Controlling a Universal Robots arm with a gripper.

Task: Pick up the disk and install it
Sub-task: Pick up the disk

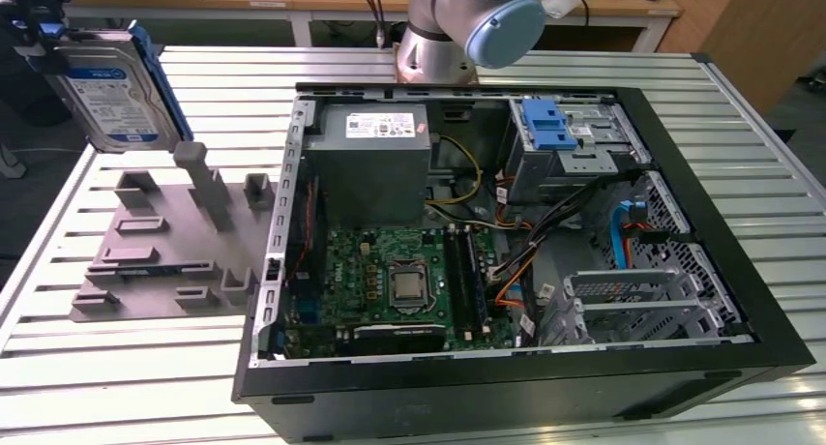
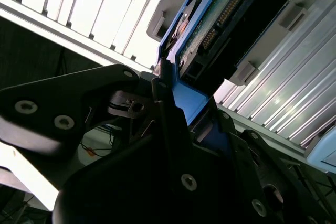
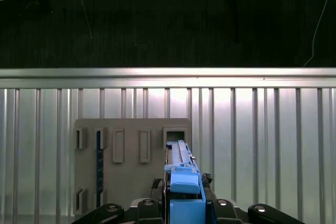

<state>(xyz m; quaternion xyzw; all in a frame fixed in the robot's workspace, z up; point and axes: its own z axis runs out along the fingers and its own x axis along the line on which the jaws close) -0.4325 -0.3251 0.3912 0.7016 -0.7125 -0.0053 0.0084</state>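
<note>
The disk (image 1: 110, 92), a silver hard drive with a white-and-blue label and a blue carrier frame, hangs upright in the air at the exterior view's far left. It is above the back end of the grey fixture plate (image 1: 168, 242). My gripper (image 1: 43, 41) is shut on the disk's upper edge. The first wrist view looks down the disk's blue edge (image 3: 184, 179), which is clamped between the black fingers (image 3: 149, 205), with the fixture plate (image 3: 131, 156) below. In the second wrist view the disk's underside and connector (image 2: 220, 14) run out from my gripper (image 2: 176, 106).
An open black computer case (image 1: 516, 397) lies on the slatted metal table (image 1: 130, 377), to the exterior view's right of the fixture. Inside it are a motherboard (image 1: 387, 290), a grey power supply (image 1: 374, 164) and a drive bay with a blue latch (image 1: 548, 126). The arm's base (image 1: 446, 39) stands behind the case.
</note>
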